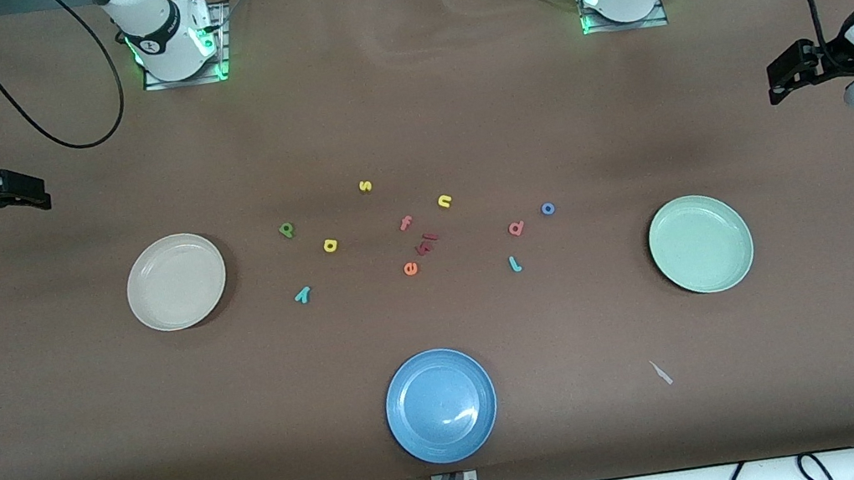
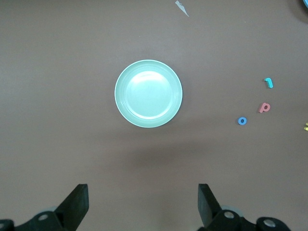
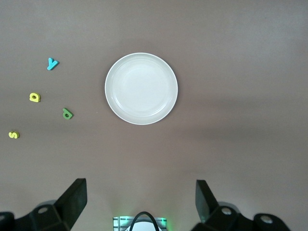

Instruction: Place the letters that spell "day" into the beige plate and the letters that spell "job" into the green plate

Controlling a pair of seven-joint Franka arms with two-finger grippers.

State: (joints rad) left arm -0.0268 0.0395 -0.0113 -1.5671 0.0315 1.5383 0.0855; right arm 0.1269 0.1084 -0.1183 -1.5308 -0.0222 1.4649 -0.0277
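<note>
Both hands, left hand point(image 2: 142, 202) and right hand point(image 3: 139, 199), hang wide and empty, each waiting above its own plate, letters untouched on the desk point(image 1: 405, 91)

a beige plate point(image 1: 176, 282), a pale green plate point(image 1: 700, 243) and a blue plate point(image 1: 441, 405) are sitting on a brown table point(image 1: 407, 107). the d point(image 1: 287, 230) is showing green, the a point(image 1: 330, 245) yellow, the y point(image 1: 302, 295) and j point(image 1: 515, 263) teal, the o point(image 1: 548, 208) blue, the b point(image 1: 516, 228) pink.
</note>
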